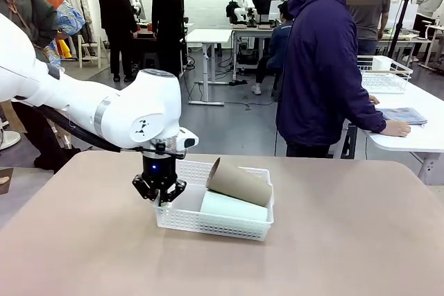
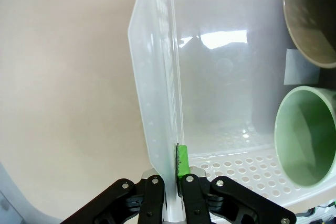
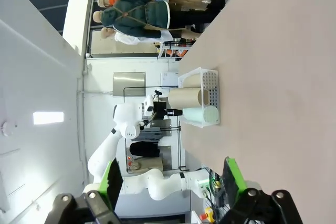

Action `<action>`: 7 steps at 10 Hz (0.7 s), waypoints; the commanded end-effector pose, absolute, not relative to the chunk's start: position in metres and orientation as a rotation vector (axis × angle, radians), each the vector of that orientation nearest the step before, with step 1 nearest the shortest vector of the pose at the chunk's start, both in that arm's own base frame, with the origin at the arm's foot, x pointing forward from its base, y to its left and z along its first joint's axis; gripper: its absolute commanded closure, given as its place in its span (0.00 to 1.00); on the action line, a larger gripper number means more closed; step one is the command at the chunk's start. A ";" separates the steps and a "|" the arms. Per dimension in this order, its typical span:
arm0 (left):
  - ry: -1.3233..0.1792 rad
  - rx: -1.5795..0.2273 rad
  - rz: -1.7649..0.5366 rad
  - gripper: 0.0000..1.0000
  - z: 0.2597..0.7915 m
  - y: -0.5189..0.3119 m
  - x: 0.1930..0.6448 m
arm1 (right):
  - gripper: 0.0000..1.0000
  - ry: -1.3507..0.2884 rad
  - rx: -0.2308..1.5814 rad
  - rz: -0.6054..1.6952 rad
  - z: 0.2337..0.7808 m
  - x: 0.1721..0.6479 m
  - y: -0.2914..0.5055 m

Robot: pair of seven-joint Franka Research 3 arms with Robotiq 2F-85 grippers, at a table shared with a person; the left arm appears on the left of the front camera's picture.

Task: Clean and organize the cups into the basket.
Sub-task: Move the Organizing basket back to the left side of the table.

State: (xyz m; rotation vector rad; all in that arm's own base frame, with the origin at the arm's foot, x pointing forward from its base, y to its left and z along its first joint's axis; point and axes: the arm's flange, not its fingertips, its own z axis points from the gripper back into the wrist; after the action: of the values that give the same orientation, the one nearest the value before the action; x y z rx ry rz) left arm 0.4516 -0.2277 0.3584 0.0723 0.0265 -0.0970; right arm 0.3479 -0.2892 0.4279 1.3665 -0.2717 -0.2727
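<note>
Both cups visible are already in the white lattice basket (image 1: pixel 215 221), which sits mid-bench (image 1: pixel 347 240): the mint green cup (image 1: pixel 234 207) lies on its side along the basket floor, and a kraft brown cup (image 1: pixel 239 182) lies across it, propped on the far rim. The left gripper (image 2: pixel 169 182) has its fingers clamped on the basket's left end wall. The right gripper (image 3: pixel 173 182) hangs well apart from the basket, fingers spread, holding nothing. Loading looks largely done; probably only repositioning the basket remains, though any further cups could sit outside the pictures.
</note>
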 end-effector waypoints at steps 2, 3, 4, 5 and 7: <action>0.056 0.058 -0.101 0.95 0.372 -0.111 0.483 | 0.00 -0.266 1.359 -0.268 0.430 0.350 -0.290; 0.038 0.086 -0.107 0.95 0.372 -0.071 0.488 | 0.00 -0.266 1.359 -0.268 0.430 0.350 -0.290; 0.041 0.090 -0.064 0.95 0.367 -0.038 0.491 | 0.00 -0.266 1.359 -0.268 0.430 0.350 -0.290; 0.031 0.091 -0.030 0.95 0.362 -0.010 0.491 | 0.00 -0.266 1.359 -0.268 0.430 0.350 -0.290; 0.012 0.076 -0.005 0.95 0.358 0.042 0.487 | 0.00 -0.266 1.359 -0.268 0.430 0.350 -0.290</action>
State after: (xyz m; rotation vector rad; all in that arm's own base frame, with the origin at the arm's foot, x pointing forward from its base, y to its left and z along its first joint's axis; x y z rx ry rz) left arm 0.4924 0.0362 0.3600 0.0695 0.0430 0.0050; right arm 0.3485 -0.2899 0.4289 1.3641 -0.2731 -0.2714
